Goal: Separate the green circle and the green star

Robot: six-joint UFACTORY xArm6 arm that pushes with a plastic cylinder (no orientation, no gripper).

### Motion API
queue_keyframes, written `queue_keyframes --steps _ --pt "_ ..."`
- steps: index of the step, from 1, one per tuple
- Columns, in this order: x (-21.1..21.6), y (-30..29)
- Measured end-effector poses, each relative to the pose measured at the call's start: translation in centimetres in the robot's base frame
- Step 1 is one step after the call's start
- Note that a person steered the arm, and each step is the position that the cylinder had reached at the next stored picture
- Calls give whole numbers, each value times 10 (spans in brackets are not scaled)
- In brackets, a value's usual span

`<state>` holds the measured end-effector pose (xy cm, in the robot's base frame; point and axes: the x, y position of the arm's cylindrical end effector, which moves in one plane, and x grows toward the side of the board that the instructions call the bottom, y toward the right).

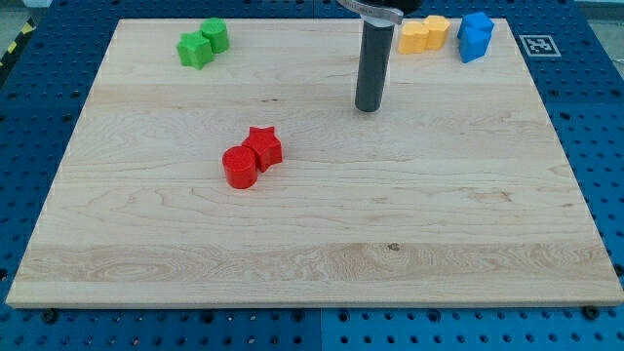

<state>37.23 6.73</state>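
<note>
green blocks first: you have the green star-shaped block (193, 50) and the green circle-shaped block (215, 35) pressed together near the view's top left corner of the pale wooden worktop (439, 224), the star toward the view's left and slightly lower, the circle touching it on the view's right and slightly higher. they are not apart yet.

your arm has no fingers to open or close; it ends in a straight dark rod, and my tip (368, 108) stands on the wood in the upper middle of the worktop, well to the view's right of the green pair and touching no block.

below and to the view's left of my tip you can see the red star-shaped block (263, 146) and the red cylinder-shaped block (239, 167), touching each other, the cylinder lower and to the view's left.

near the view's top edge, right of the rod, sit two yellow blocks (424, 34) side by side and touching; their shapes are hard to make out. just to their right stand the blue blocks (475, 36), close to the worktop's top right corner, with shapes you cannot tell clearly. the worktop lies on a blue perforated base (595, 117).
</note>
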Motion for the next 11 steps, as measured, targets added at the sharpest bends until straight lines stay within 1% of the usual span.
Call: queue_keyframes --steps 1,2,3,5,7,8,9,11 --pt "0 -2" --pt "-13 -31" --pt "-32 -79" --pt "-96 -105" --pt "-175 -176" --pt "-180 -198" --pt "-166 -218" --pt "-130 -234"
